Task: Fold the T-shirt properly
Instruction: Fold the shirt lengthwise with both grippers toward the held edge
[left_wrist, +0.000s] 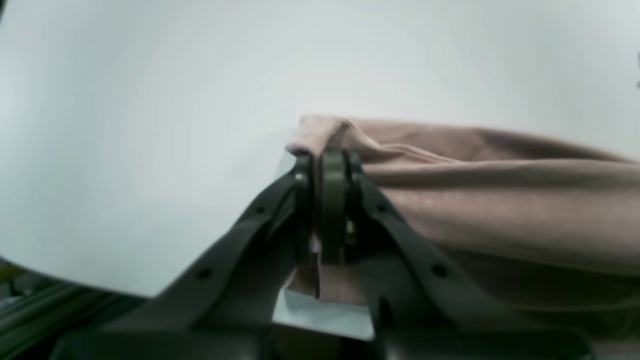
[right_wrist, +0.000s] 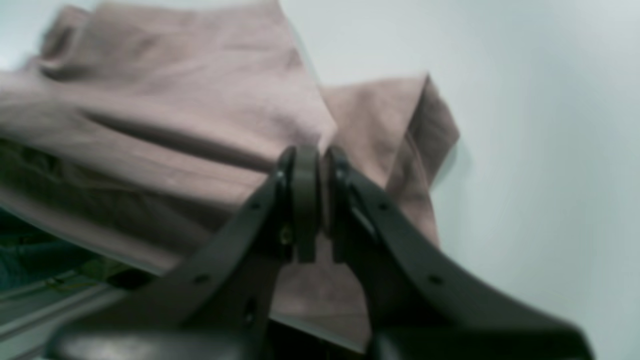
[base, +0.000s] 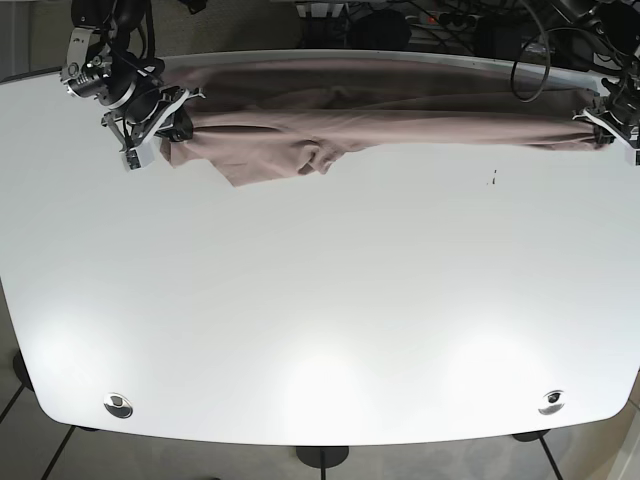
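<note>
Tension is my aim: both grippers, left (left_wrist: 327, 172) and right (right_wrist: 315, 170), are clamped on opposite ends of the T-shirt (base: 400, 115), holding it stretched along the far edge of the table (base: 320, 300) so I can lay it flat.

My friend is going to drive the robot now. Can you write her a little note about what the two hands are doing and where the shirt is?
Left gripper: fingers shut on one end of the T-shirt, at the far edge of the table.
Right gripper: fingers shut on the other end, near its sleeve.
The T-shirt is stretched between both arms along the far edge, bunched lengthwise, with a flap hanging toward the table's middle near the right gripper.
Done: both ends are gripped.
Left: probably lay it flat, then make every fold.
</note>
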